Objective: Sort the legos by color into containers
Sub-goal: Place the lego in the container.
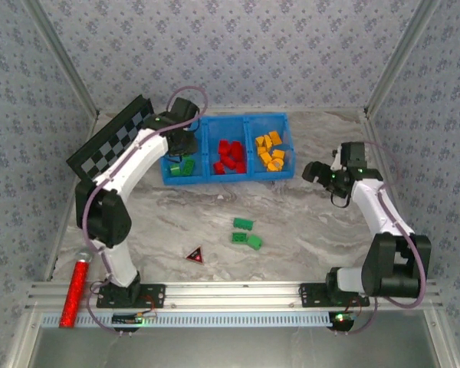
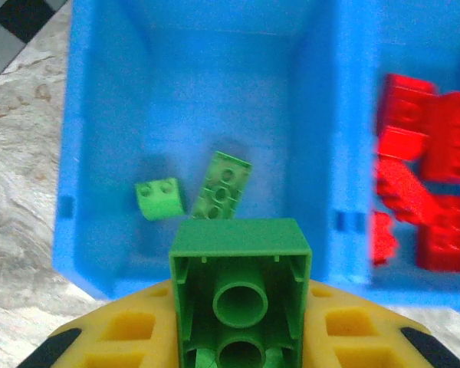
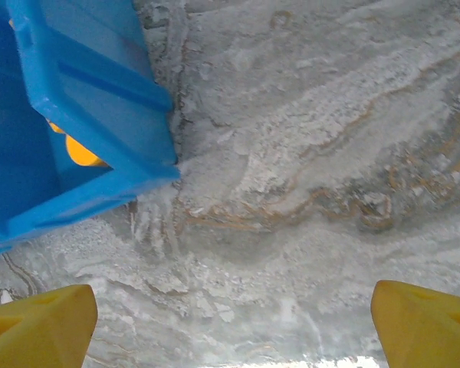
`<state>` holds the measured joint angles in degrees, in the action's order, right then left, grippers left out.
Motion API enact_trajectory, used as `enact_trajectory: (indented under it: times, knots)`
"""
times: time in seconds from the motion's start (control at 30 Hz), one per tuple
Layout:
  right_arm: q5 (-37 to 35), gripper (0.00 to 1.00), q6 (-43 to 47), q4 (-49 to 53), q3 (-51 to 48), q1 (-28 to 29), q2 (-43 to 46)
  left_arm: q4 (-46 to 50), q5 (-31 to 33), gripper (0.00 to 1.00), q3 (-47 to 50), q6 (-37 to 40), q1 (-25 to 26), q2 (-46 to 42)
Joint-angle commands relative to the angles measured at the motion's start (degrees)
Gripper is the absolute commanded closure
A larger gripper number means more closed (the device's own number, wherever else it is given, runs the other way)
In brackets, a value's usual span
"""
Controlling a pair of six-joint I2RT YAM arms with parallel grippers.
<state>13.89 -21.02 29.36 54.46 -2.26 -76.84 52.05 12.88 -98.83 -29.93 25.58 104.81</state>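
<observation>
Left tool [image 2: 241, 333] clenched on green brick [image 2: 240, 257] above bin [image 2: 100, 153]; right tool [image 3: 230, 326] released.
Probably light, rigid, slick: pinch its flat sides.

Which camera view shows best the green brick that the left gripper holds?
The left wrist view: the green brick is close, hollow underside toward the camera, clamped in the left gripper over the left compartment. In the top external view the left arm hides it. The right wrist view looks at the bin's corner and table.
</observation>
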Motion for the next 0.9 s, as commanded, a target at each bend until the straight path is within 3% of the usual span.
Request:
enact_trajectory:
  times: [0.0, 0.5, 0.67, 0.87]
  knots:
    - [-1.41, 0.06, -0.87, 2.65, 3.76, 1.98, -2.66, -1.08, -1.42, 0.7, -3.42, 2.84, -2.06, 4.33]
    - [-5.92, 0.06, -1.91, 9.37, 7.92, 11.62, -5.84, -0.02, -9.35, 0.59, -26.37, 3.0, -6.8, 31.55]
    - [-6.57, 0.07, -1.29, 11.18, 11.22, 12.89, -8.26, 1.13, -10.18, 0.49, -32.66, 2.78, -7.56, 35.9]
    - [-8.4, 0.07, 1.14, 13.55, 17.42, 14.14, -10.33, 3.29, -11.89, 0.47, -35.49, 4.32, -7.58, 34.25]
